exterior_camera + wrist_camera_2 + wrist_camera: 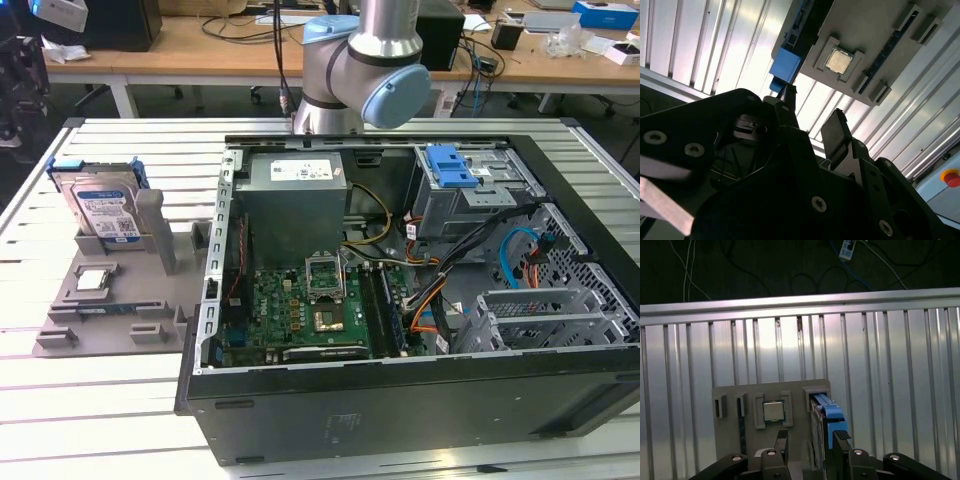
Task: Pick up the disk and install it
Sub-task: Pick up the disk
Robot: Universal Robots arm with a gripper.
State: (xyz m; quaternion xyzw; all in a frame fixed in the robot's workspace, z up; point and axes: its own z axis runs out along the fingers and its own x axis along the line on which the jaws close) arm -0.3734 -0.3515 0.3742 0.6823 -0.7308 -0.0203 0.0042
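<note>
Exterior view: the disk stands on edge in a slot of the grey holder on the slatted table, at the exterior view's left. Its labelled face is showing and its blue rails run around the rim. The CPU chip lies flat in a pocket just in front of it. The open computer case sits right beside the holder, across the exterior view's middle and right, and the drive bay inside it is topped by a blue latch.

Second wrist view: the gripper hangs above the holder with its fingers apart and nothing between them. One blue rail end juts from the holder's edge beside the chip.

First wrist view: the fingers again stand spread and bare. The disk shows edge-on beyond their tips, seated in its slot and untouched.

On handling, the disk is probably dense and heavy for its size, and wholly rigid. Its bare metal faces are smooth and could slip under a light squeeze. It likely tolerates a firm clamp but not a knock or a drop. The plastic rails look thinner and may flex, so they are a poorer place to grip. The safer hold seems to be across the two broad flat faces, on the part standing clear above the slot, with the pads kept square to the faces.
</note>
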